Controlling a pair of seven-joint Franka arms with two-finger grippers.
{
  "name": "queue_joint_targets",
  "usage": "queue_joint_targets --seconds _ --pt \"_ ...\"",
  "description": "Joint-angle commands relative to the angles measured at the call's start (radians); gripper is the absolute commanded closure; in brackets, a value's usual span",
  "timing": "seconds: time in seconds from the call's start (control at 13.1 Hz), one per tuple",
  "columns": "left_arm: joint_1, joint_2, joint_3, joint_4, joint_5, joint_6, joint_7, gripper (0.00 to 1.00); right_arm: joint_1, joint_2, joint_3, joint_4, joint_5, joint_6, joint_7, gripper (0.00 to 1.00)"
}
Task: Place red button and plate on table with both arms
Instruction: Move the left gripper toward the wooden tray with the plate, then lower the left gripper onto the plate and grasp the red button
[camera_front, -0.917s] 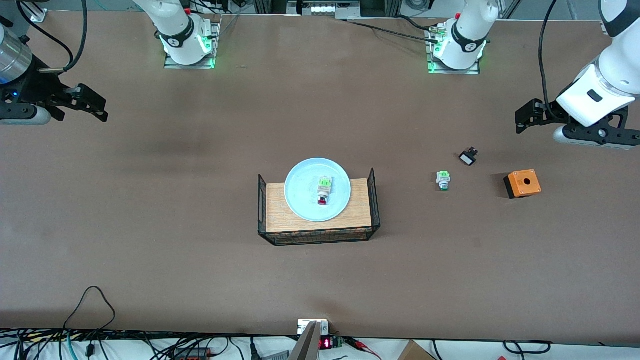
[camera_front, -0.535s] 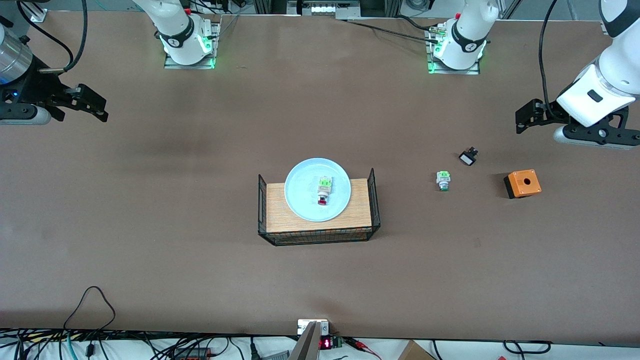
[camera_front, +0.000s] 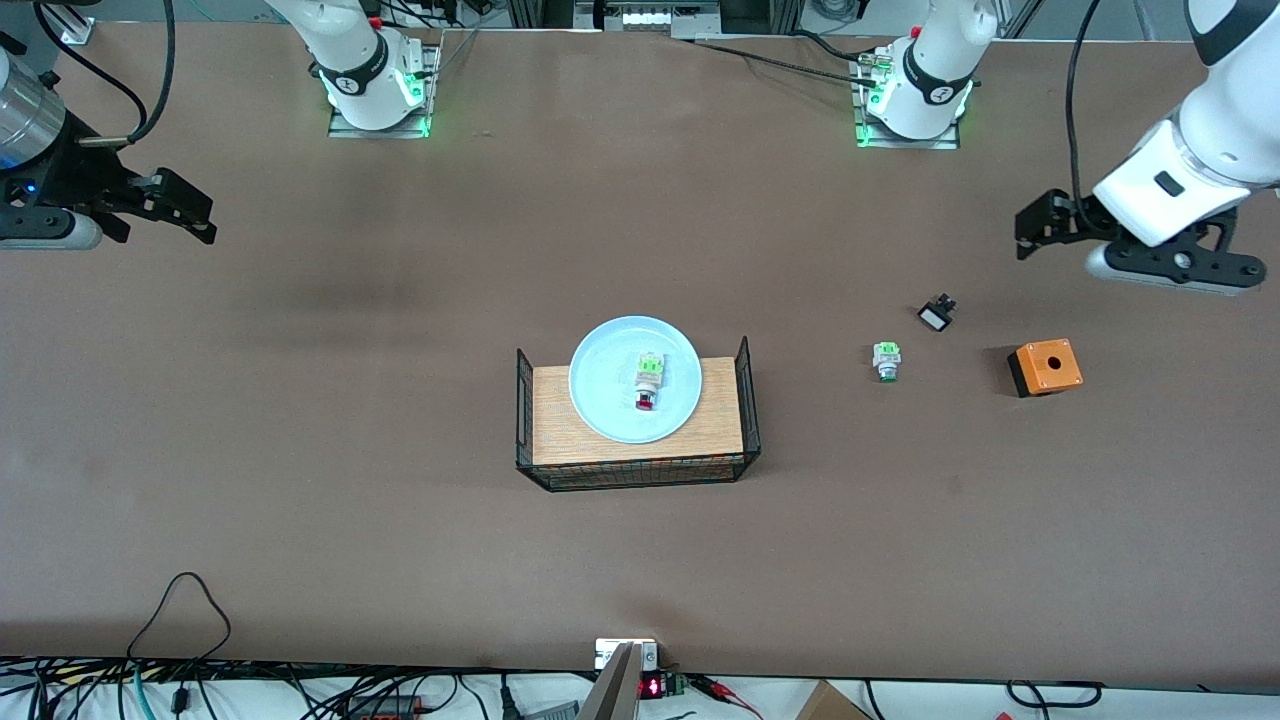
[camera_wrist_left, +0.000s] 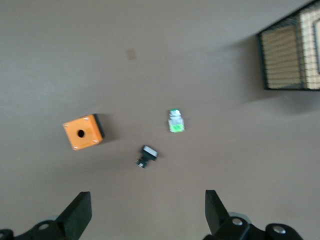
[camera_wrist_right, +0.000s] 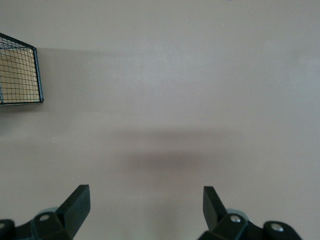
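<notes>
The red button (camera_front: 646, 381), white body, green block and red cap, lies on the pale blue plate (camera_front: 604, 395). The plate sits on the wooden top of a wire-sided rack (camera_front: 560, 445) in the middle of the brown table (camera_front: 300, 420). My left gripper (camera_front: 1030, 232) is open and empty, up over the table at the left arm's end, above bare table (camera_wrist_left: 148, 212). My right gripper (camera_front: 190, 212) is open and empty over the right arm's end, above bare table (camera_wrist_right: 145, 210).
A similar switch with no red cap (camera_front: 886, 360) (camera_wrist_left: 175, 121), a small black part (camera_front: 936, 315) (camera_wrist_left: 146, 155) and an orange box with a hole (camera_front: 1045, 367) (camera_wrist_left: 83, 132) lie toward the left arm's end. The rack's corner shows in both wrist views (camera_wrist_left: 287, 55) (camera_wrist_right: 20, 75).
My left gripper has moved a little toward the table's middle and toward the robots' bases. The right arm has not moved.
</notes>
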Motion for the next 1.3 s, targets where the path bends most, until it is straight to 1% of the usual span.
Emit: queue_joint_targets --seconds 0.0,0.15,0.23,0.46,0.54,0.61,0.92,1.07,1.22 --pt "-0.061 0.099 -0.013 0.175 -0.031 -0.133 -0.013 0.00 -0.010 0.000 0.006 0.001 0.000 -0.009 -0.014 0.00" --pt "-0.126 0.148 -0.016 0.251 -0.031 -0.151 -0.068 0.00 -0.010 0.000 0.006 0.001 0.000 -0.009 -0.014 0.00" --pt "-0.174 0.165 -0.016 0.260 -0.032 -0.145 -0.131 0.00 -0.008 0.000 0.006 0.001 0.000 -0.009 -0.014 0.00" --pt "-0.298 0.275 -0.016 0.390 -0.032 -0.137 -0.349 0.00 -0.010 -0.001 0.006 -0.001 0.002 -0.008 -0.013 0.00" --pt "-0.323 0.318 -0.016 0.425 -0.032 -0.122 -0.386 0.00 -0.010 -0.001 0.006 -0.001 0.002 -0.008 -0.013 0.00" --pt "-0.344 0.355 -0.016 0.455 -0.032 -0.079 -0.413 0.00 -0.010 -0.001 0.006 -0.001 0.000 -0.008 -0.013 0.00" --pt "-0.452 0.452 -0.016 0.463 -0.032 0.119 -0.680 0.00 -0.010 -0.001 0.006 -0.001 0.002 -0.008 -0.013 0.00" --pt "-0.490 0.509 -0.013 0.463 -0.029 0.223 -0.734 0.00 -0.010 -0.001 0.006 -0.001 0.002 -0.008 -0.013 0.00" --pt "-0.507 0.561 -0.010 0.461 -0.019 0.315 -0.737 0.00 -0.010 -0.001 0.006 0.001 0.002 -0.008 -0.014 0.00"
